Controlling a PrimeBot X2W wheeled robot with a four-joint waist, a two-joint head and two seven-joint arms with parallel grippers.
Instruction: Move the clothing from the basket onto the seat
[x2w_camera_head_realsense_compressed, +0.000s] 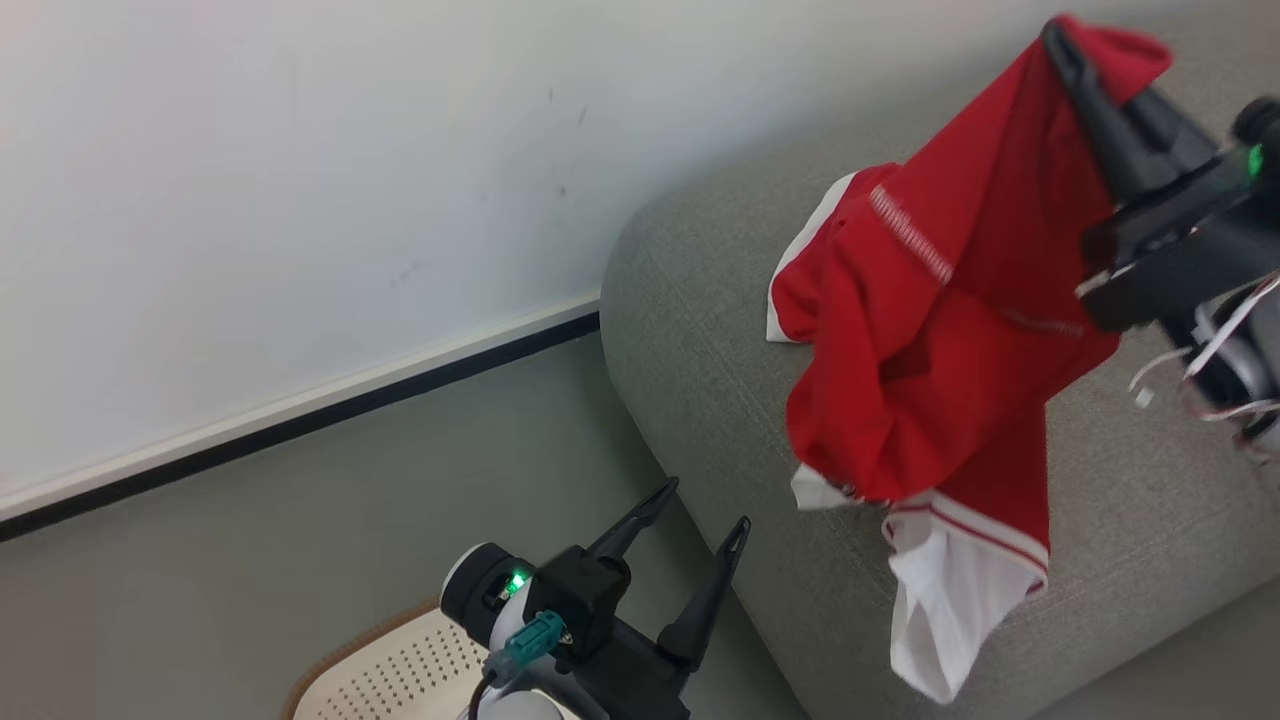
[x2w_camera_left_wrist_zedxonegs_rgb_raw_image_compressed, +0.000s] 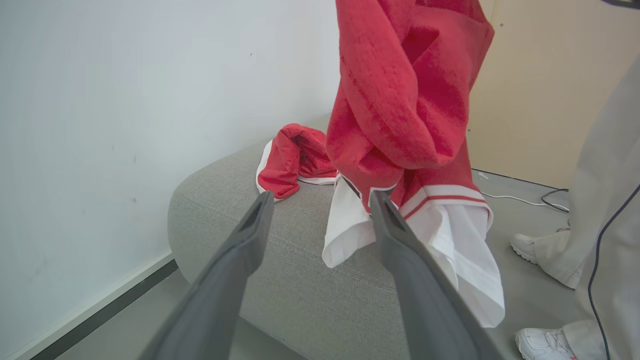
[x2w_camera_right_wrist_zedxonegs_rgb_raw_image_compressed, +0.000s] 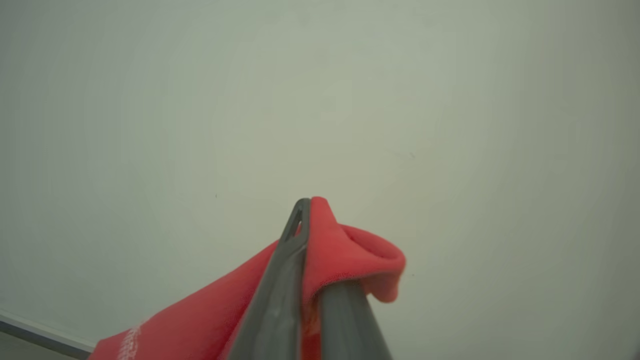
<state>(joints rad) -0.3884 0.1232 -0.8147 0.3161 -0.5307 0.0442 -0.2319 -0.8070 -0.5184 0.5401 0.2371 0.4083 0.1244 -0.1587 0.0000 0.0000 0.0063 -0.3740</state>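
Plain white wall (x2w_camera_head_realsense_compressed: 250, 180), matt, marked by a few faint dark specks. White skirting board (x2w_camera_head_realsense_compressed: 300, 403) at its foot, edged below by a black strip. Smooth grey-green floor (x2w_camera_head_realsense_compressed: 330, 530) under even, diffuse light. Grey woven-fabric sofa (x2w_camera_head_realsense_compressed: 700, 330) with rounded corner and faint seams, set close to the wall. In the left wrist view, beige wall panel (x2w_camera_left_wrist_zedxonegs_rgb_raw_image_compressed: 545, 85) beyond the sofa, with a white cable (x2w_camera_left_wrist_zedxonegs_rgb_raw_image_compressed: 515, 199) on the floor at its foot.

Blocked over mid-cushion by a hanging red soft-fabric garment with white trim (x2w_camera_head_realsense_compressed: 930, 330), draped low above the large grey woven-fabric sofa (x2w_camera_head_realsense_compressed: 700, 330). Passable over bare cushion at the wall-side end and along the grey floor (x2w_camera_head_realsense_compressed: 400, 520) beside it. Hemmed in beyond by a person's pale-clothed legs (x2w_camera_left_wrist_zedxonegs_rgb_raw_image_compressed: 555, 260).
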